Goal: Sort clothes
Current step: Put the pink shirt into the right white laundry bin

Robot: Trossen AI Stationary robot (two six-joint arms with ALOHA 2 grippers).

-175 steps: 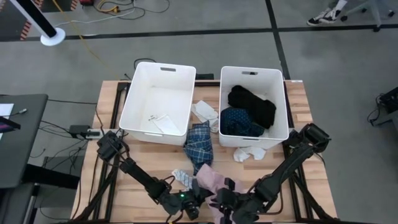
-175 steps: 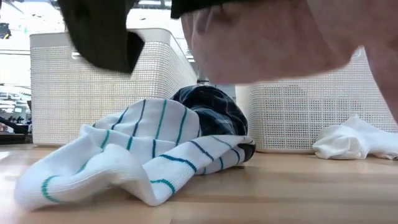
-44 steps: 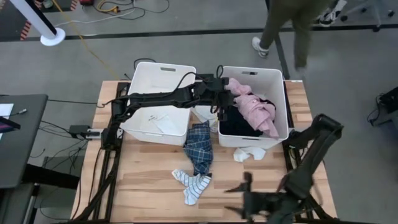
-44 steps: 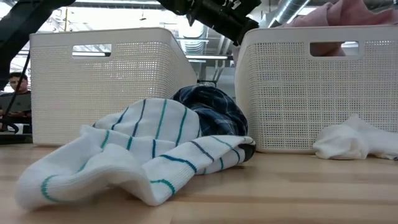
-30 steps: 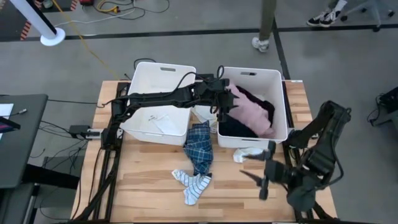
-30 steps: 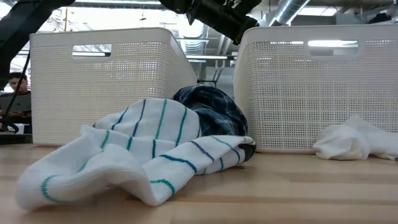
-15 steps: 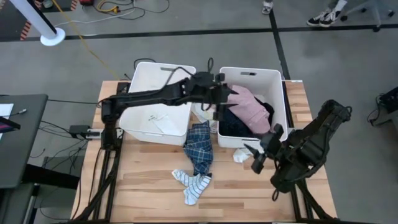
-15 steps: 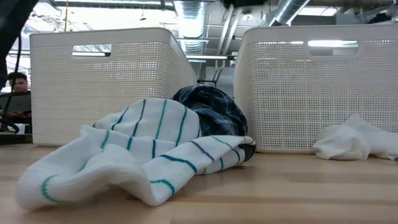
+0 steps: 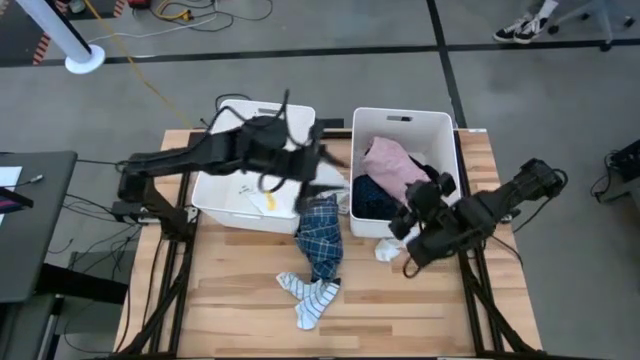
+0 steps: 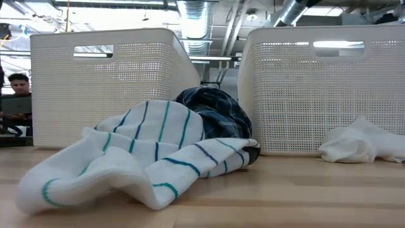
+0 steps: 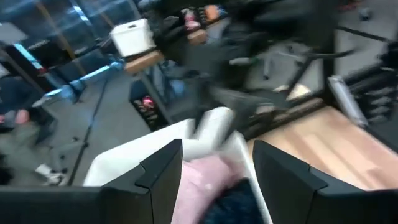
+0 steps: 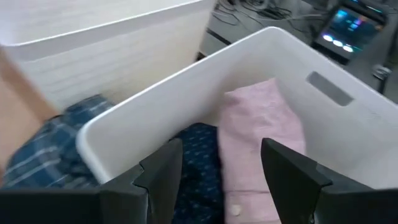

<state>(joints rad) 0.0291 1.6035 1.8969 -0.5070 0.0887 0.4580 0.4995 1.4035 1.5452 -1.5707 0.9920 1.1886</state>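
Two arms had repositioned within the last second. The left arm [image 9: 200, 155], which had been reaching over the right tub [image 9: 405, 172] with the pink garment [image 9: 393, 165], had swung back and now hung blurred over the left tub [image 9: 255, 165]; its jaws stood apart with nothing between them in the left wrist view. The pink garment lay inside the right tub on top of the navy dotted piece [image 12: 202, 165], so that item appeared sorted. The right arm [image 9: 490, 212] had risen from the near edge of the surface to the near right corner of the right tub; its jaws [image 9: 420, 222] were spread and empty, looking down into the tub.

Judgement: one garment was delivered, and four loose items remained to sort.

Surface: a wooden slatted top [image 9: 230, 300]. The blue plaid garment [image 9: 321, 235] lay just in front of the gap between the tubs. The striped sock [image 9: 310, 295] lay nearer the near edge, touching or just beside the plaid. A white sock [image 9: 395, 246] lay against the right tub's near wall, close under the right arm. Another white piece [image 9: 328, 180] sat between the tubs. Small white items [image 9: 262, 198] lay in the left tub.

Room: a grey floor with dark tape lines, a yellow cable [image 9: 150, 75], and a person's shoes [image 9: 520, 25] at the far right. A seated person [image 10: 18, 85] was visible in the low view behind the left tub.
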